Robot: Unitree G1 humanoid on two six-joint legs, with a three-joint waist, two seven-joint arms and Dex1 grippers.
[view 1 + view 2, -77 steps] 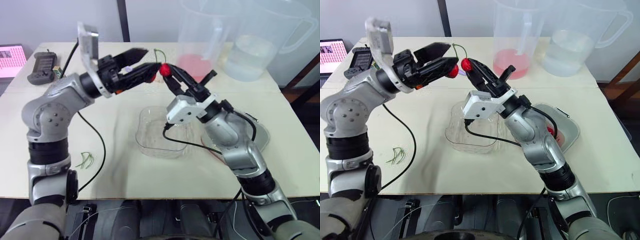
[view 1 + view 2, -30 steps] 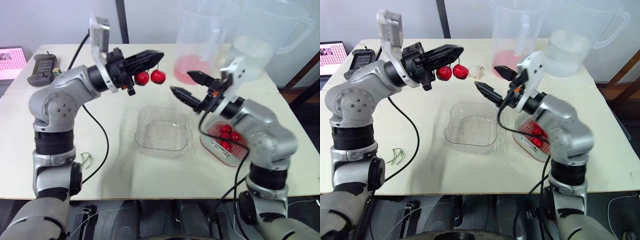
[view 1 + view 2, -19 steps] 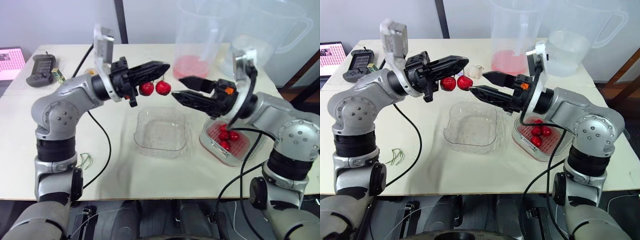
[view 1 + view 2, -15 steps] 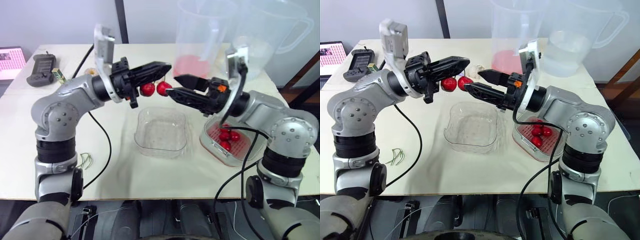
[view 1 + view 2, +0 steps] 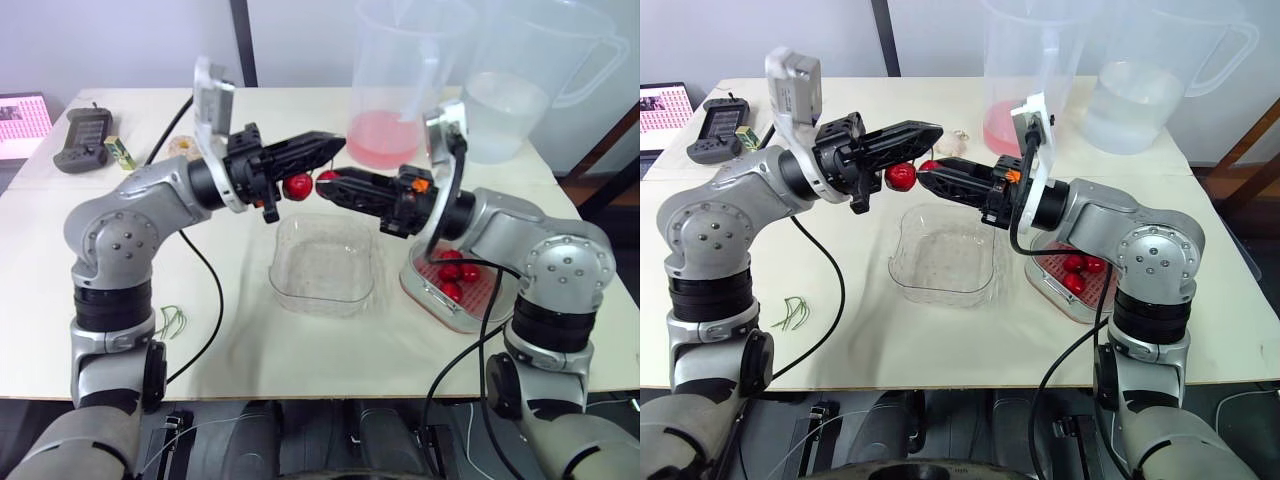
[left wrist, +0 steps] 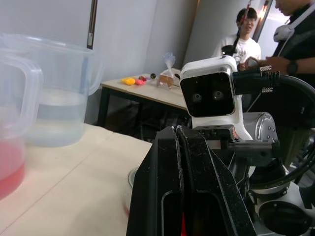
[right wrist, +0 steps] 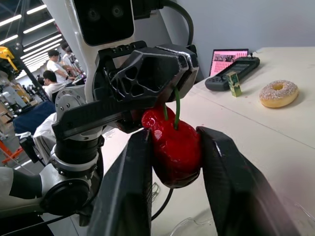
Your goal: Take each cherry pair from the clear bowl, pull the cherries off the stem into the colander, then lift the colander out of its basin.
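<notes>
Cherry pair [image 5: 902, 176] held between both pincers above the clear bowl [image 5: 945, 262].
Left pincer [image 5: 932, 131] pinches its stem; right pincer [image 5: 927, 180] clamps one cherry [image 7: 173, 141].

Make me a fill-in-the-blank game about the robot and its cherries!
The right gripper pinches one red ____.
The left gripper grips the green ____.
The clear bowl under them is ____.
Missing words: cherry, stem, empty.
</notes>
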